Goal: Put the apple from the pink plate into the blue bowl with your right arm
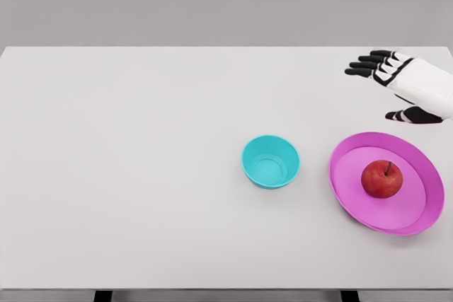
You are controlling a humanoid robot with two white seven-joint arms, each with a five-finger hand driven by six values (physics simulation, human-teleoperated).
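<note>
Head view: right hand (405,84) hovers at the table's (141,175) right edge, fingers spread, holding nothing. Apple (382,179) sits on the pink plate (417,167) just below the hand; blue bowl (270,161) lies below-left of it, bare tabletop between.

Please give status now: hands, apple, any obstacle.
Right hand open, hovering behind pink plate, holding nothing. Left hand not in view. Apple on plate; blue bowl empty, left of plate. Path clear.
</note>
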